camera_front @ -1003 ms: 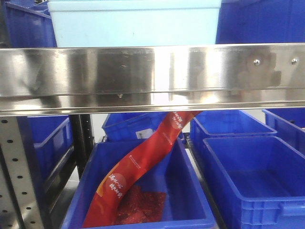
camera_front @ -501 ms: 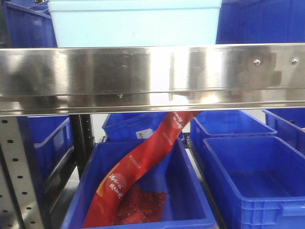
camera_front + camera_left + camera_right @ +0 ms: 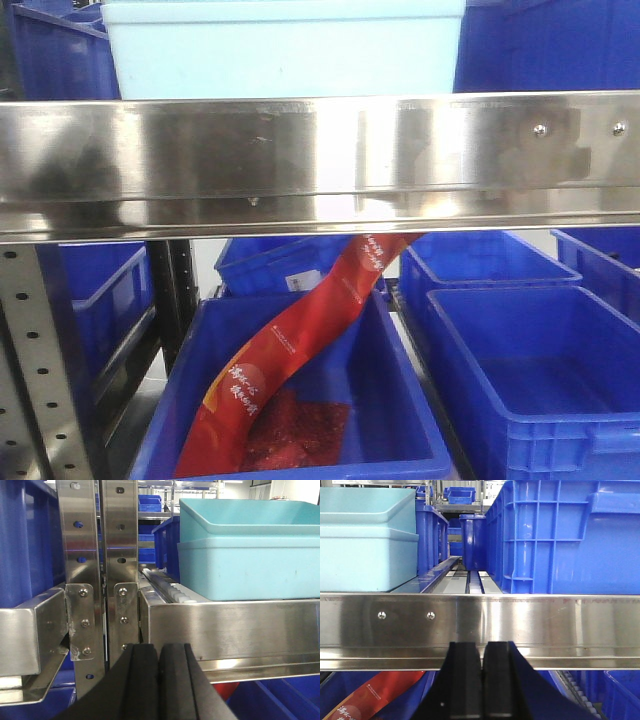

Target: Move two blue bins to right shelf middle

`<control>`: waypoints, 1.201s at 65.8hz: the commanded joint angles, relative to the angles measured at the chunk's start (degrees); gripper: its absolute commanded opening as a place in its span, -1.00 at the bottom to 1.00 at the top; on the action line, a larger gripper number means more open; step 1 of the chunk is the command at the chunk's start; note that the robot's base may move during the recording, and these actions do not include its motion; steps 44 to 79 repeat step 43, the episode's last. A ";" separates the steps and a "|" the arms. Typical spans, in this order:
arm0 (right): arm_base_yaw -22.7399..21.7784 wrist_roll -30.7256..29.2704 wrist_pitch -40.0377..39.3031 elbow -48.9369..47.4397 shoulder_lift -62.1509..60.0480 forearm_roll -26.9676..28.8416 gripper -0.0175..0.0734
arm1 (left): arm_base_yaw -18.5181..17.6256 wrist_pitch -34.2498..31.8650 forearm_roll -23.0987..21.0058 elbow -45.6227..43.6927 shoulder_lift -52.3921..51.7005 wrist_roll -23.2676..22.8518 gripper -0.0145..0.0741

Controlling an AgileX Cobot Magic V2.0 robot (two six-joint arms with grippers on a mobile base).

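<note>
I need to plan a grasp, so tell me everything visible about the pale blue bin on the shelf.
The pale blue bin is a smooth, plain-sided rectangular plastic tub with a thick overhanging rim and an open top. It stands upright on the steel shelf, just behind the front rail, with dark blue bins on both sides. Its inside is hidden. Neither gripper touches it.

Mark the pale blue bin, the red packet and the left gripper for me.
pale blue bin (image 3: 250, 575): left wrist view, its front wall.
red packet (image 3: 290, 355): front view, middle of the strip.
left gripper (image 3: 158, 660): left wrist view, the seam between the closed fingertips.
</note>
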 commanded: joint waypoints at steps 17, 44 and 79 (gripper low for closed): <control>-0.13 -0.36 -1.38 0.10 -0.20 -0.63 -0.98 | -0.26 -1.38 -4.97 0.02 -0.27 0.12 -0.92; -0.13 -0.36 -1.38 0.10 -0.20 -0.63 -0.98 | -0.26 -1.38 -4.36 0.02 -0.27 0.12 -0.92; -0.13 -0.36 -1.38 0.10 -0.20 -0.63 -0.98 | -0.26 -1.38 -4.36 0.02 -0.27 0.12 -0.92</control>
